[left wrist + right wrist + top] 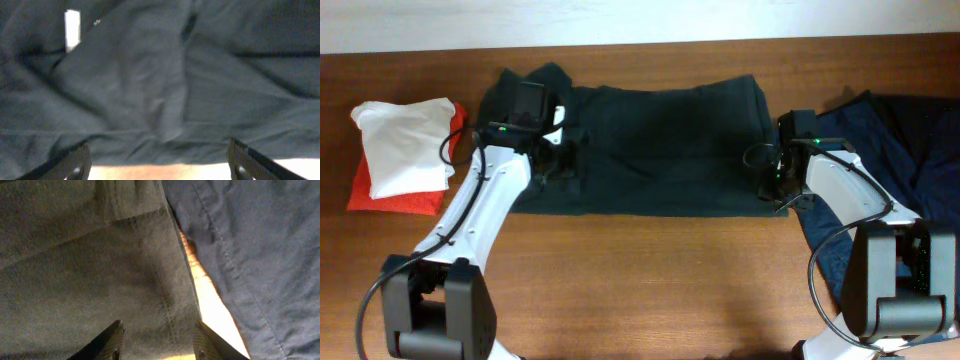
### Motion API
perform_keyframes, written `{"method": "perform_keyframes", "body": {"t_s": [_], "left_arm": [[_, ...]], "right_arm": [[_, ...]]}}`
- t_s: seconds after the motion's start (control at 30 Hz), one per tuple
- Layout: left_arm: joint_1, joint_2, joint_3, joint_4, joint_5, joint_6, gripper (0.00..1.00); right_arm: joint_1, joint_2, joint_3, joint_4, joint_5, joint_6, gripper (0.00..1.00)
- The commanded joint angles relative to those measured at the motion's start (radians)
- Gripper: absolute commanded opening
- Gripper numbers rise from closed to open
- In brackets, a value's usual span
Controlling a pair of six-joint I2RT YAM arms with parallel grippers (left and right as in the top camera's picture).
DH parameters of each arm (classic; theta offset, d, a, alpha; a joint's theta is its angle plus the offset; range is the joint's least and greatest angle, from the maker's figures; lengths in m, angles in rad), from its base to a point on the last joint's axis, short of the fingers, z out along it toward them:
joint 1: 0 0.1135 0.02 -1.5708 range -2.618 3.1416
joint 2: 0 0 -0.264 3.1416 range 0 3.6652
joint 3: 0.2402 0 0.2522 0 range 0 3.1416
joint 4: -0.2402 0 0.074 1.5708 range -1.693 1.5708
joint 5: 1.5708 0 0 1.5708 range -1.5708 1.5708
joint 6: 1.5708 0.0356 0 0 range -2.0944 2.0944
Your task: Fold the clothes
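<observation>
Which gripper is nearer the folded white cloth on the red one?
Left. The left gripper is over the dark green garment's left end, just right of the white cloth; the right gripper is at the garment's opposite end, much farther away.

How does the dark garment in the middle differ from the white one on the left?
The dark garment lies spread out wide; the white garment is folded into a compact bundle. The dark garment rests directly on the table; the white garment sits atop a red cloth. Both are soft clothing at the table's far side.
</observation>
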Motion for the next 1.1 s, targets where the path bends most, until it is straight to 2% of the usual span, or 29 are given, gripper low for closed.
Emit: {"method": "perform_keyframes", "body": {"t_s": [0.0, 0.07, 0.13, 0.23, 0.3, 0.33, 0.37, 0.47, 0.5, 0.53, 0.57, 0.6, 0.63, 0.87, 0.93, 1.0, 1.07], "left_arm": [[0.130, 0.013, -0.001, -0.094, -0.043, -0.051, 0.86], [0.255, 0.013, -0.002, -0.107, -0.043, -0.109, 0.86], [0.348, 0.013, -0.011, -0.107, -0.043, -0.109, 0.86], [0.402, 0.047, -0.077, -0.070, -0.043, -0.108, 0.86], [0.437, 0.124, -0.123, 0.018, -0.035, -0.108, 0.83], [0.441, 0.156, -0.123, 0.038, -0.035, -0.107, 0.78], [0.441, 0.183, -0.123, 0.047, -0.022, -0.108, 0.63], [0.439, 0.202, -0.123, 0.059, -0.010, -0.107, 0.33], [0.439, 0.202, -0.123, 0.055, -0.010, -0.107, 0.15], [0.440, 0.201, -0.123, 0.035, -0.014, -0.107, 0.13], [0.440, 0.201, -0.123, 0.008, -0.035, -0.090, 0.16], [0.439, 0.201, -0.123, -0.035, -0.083, -0.080, 0.51], [0.440, 0.201, -0.123, -0.058, -0.089, -0.080, 0.54], [0.451, 0.201, -0.123, -0.118, -0.092, -0.081, 0.54], [0.451, 0.201, -0.123, -0.122, -0.079, -0.081, 0.52], [0.451, 0.201, -0.122, -0.141, -0.050, -0.081, 0.50], [0.451, 0.201, -0.101, -0.160, -0.040, -0.081, 0.49]], "right_arm": [[0.002, 0.002, -0.005, -0.013, 0.016, -0.008, 0.48], [0.002, 0.002, -0.005, -0.018, 0.016, -0.008, 0.48], [0.002, 0.002, -0.005, -0.021, 0.016, -0.008, 0.48], [0.002, 0.002, -0.005, -0.037, 0.016, -0.007, 0.48], [0.002, 0.002, -0.005, -0.045, 0.016, -0.008, 0.49], [0.002, 0.002, -0.005, -0.036, 0.016, -0.007, 0.49], [0.002, 0.002, -0.005, -0.031, 0.016, -0.007, 0.49], [0.002, 0.002, -0.005, -0.032, 0.016, -0.007, 0.49], [0.002, 0.002, -0.005, -0.032, 0.016, -0.008, 0.49], [0.002, 0.002, -0.005, -0.032, 0.016, -0.007, 0.49], [0.002, 0.002, -0.005, -0.031, 0.017, -0.007, 0.49], [0.002, 0.002, -0.005, -0.028, 0.016, -0.007, 0.49], [0.002, 0.002, -0.005, -0.026, 0.016, -0.007, 0.49], [0.002, 0.055, -0.073, 0.057, 0.024, -0.007, 0.49], [0.002, 0.072, -0.074, 0.059, 0.024, -0.007, 0.34], [0.002, 0.075, -0.074, 0.059, 0.028, -0.007, 0.23], [0.002, 0.075, -0.077, 0.059, 0.032, -0.007, 0.23]]}}
